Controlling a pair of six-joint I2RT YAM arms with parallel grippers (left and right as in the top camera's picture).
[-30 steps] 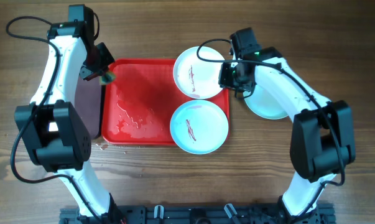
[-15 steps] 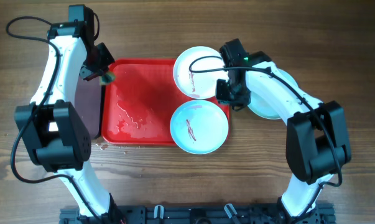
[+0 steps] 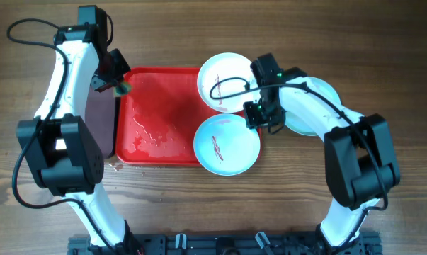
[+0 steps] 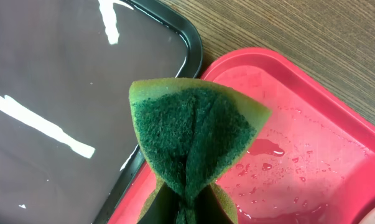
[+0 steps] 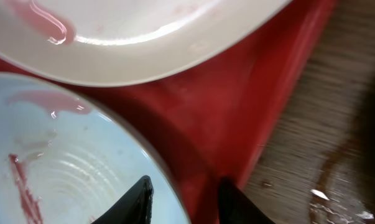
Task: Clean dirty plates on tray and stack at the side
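**While the sponge waits, we straddle the rim of the near plate**

As the right fingers (image 5: 142,194) stand apart with the rim of the mint-blue plate (image 3: 227,145) between them, we judge that this plate is the next one to be lifted for cleaning. One finger is over the inside of the plate and the other over the red tray (image 3: 156,106) just outside it. They have not closed on the rim. We come from the right edge of the tray, probably because the rim is free there and the white plate (image 3: 226,80), just beside, is not in the way.

The left fingers (image 4: 155,214) are clamped on a green sponge (image 4: 193,143), folded with its rough dark face outward. We hold it over the far left corner of the red tray, at the border with the black tray (image 4: 63,93). It is well apart from the plates, so it seems ready without blocking the right arm. Water drops (image 4: 265,149) lie on the tray below it.

Both dirty plates lie flat and face up on the right part of the tray. A second mint-blue plate (image 3: 299,127) rests on the table (image 3: 383,64) right of the tray, partly under the right arm, and we take this as the stacking place. Being round, the plates have no long axis, but the red streak in the near plate runs slantwise. The tray's long side runs left to right.
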